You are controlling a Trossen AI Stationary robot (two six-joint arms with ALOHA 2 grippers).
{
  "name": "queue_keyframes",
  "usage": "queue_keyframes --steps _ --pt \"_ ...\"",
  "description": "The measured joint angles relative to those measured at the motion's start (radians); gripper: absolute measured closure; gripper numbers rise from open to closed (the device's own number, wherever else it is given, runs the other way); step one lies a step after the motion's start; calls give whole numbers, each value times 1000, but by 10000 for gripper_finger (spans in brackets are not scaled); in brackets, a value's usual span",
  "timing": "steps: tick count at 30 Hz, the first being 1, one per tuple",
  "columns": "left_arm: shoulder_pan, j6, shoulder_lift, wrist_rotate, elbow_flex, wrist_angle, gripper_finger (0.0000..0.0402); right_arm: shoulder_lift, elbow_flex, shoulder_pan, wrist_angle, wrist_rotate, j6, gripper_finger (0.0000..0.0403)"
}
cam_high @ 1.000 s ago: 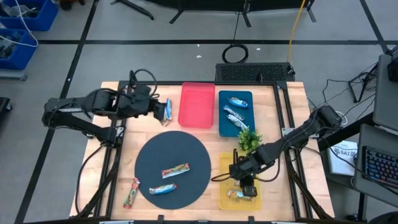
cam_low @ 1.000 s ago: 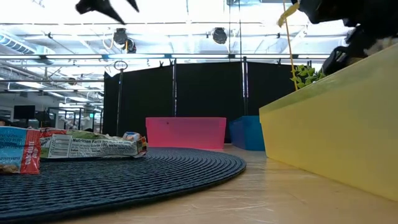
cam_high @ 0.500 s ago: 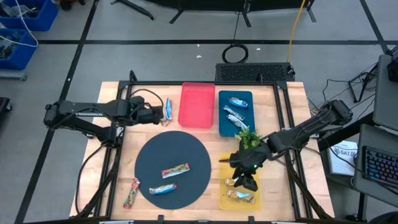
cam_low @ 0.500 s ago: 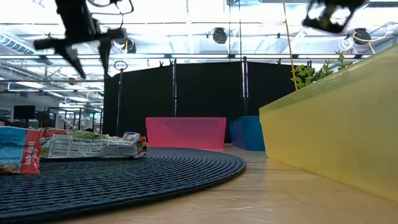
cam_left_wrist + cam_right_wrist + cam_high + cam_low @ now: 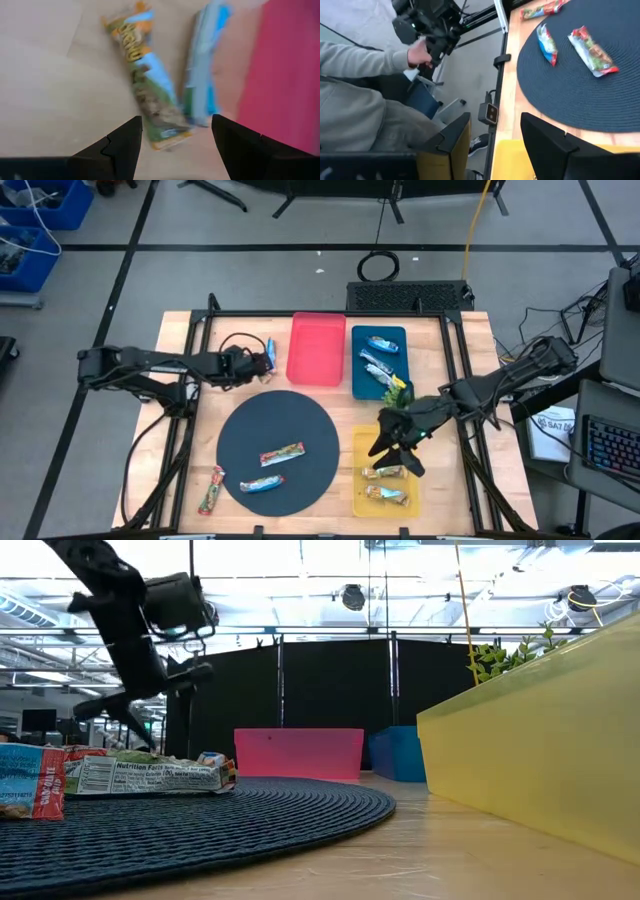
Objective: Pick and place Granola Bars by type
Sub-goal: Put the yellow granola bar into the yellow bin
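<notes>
Desk [image 5: 232, 383] layout: round mat [image 5: 277, 452] at near centre, red tray [image 5: 316, 349] and blue tray [image 5: 379, 361] at the far side, yellow tray [image 5: 386, 471] near right.

Right gripper [image 5: 391, 448] had lifted off the yellow tray and pulled back toward the plant sprig [image 5: 399, 395]; fingers were apart and empty. A second bar [image 5: 383, 472] now lay in that tray beside the first [image 5: 386, 493], so I read that as a drop just completed.

Left gripper [image 5: 252, 365] had slid along the far left of the desk and come down over the two bars [image 5: 269, 357] just left of the red tray. Fingers [image 5: 122, 146] stood wide, straddling the orange-green bar [image 5: 147, 101], not yet gripping; the blue-white bar [image 5: 201, 88] lay beside it toward the red tray.

Still unsorted: two bars on the mat [image 5: 282, 452], one on the desk near left [image 5: 211, 490]. Blue tray held three bars [image 5: 378, 360]; red tray held none.
</notes>
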Motion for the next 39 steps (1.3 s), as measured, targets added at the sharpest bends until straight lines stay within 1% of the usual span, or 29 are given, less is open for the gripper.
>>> queue_keyframes --steps 3,7,14,19,24,25,27,31,34,35,39 --pt "16 -1 38 26 -7 30 156 -10 0 0 -6 0 -3 239" --pt "21 -11 90 54 -7 30 156 -13 0 0 -3 1 -9 239" --pt "30 -56 170 -5 -7 53 156 -14 0 -2 -4 3 -2 239" --pt "55 -46 210 6 -4 133 156 -14 0 -2 -8 4 3 239" --pt "59 -41 231 21 -2 128 161 -14 0 -2 -7 31 -7 239" --pt "59 -40 232 25 -3 125 170 -14 0 -2 -7 31 -7 239" --pt "59 -38 232 32 -3 119 200 -13 0 -2 -6 33 -8 239" --pt "50 2 213 53 -5 121 294 -13 0 -2 -5 34 -15 239" --pt "26 58 184 111 10 149 364 -13 0 -2 -6 57 -37 239" --pt "20 79 169 120 17 147 376 -13 0 -2 -7 69 -46 239" --pt "-16 121 119 107 45 132 373 -13 0 -11 -9 131 -70 239"
